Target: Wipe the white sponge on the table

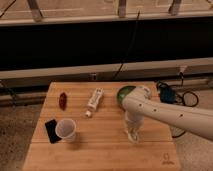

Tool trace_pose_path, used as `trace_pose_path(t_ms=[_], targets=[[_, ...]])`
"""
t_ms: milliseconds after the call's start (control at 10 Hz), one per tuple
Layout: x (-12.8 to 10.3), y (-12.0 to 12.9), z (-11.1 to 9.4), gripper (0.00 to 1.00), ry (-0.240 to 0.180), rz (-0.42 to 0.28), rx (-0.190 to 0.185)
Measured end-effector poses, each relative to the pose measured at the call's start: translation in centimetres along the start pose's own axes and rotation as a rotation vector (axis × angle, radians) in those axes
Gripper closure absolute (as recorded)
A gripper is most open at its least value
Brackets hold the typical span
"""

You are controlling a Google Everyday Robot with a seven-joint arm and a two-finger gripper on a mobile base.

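The white cup (65, 129) is set mouth-up, well to the left of the gripper (133, 133). The gripper is pointed down onto the table (100, 152), with the white sponge (133, 137) at its tip. Its grip state cannot be told. A green bowl (124, 93) is located just beyond, its contents hidden.

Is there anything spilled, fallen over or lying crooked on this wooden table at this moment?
Nothing looks spilled or damaged. The white tube and the black item lie flat and slanted to the edges of the table. The gripper is a little above the tabletop, right of centre; the white sponge is not distinguishable there.
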Motion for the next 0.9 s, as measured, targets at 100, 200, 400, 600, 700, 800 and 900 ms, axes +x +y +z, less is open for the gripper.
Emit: trace_pose_path(t_ms=[100,200,400,600,700,800,900], targets=[[0.1,0.3,0.2,1.00,-0.014,0.019,0.011],[0.5,0.7,0.4,1.00,-0.026,0.039,0.021],[2.0,1.2,0.6,1.00,-0.041,0.069,0.038],[2.8,0.7,0.7,1.00,-0.045,0.068,0.046],[3.0,0.4,0.8,1.00,-0.046,0.062,0.048],[3.1,0.1,0.9,1.00,-0.047,0.055,0.049],[3.1,-0.8,0.9,1.00,-0.049,0.037,0.049]])
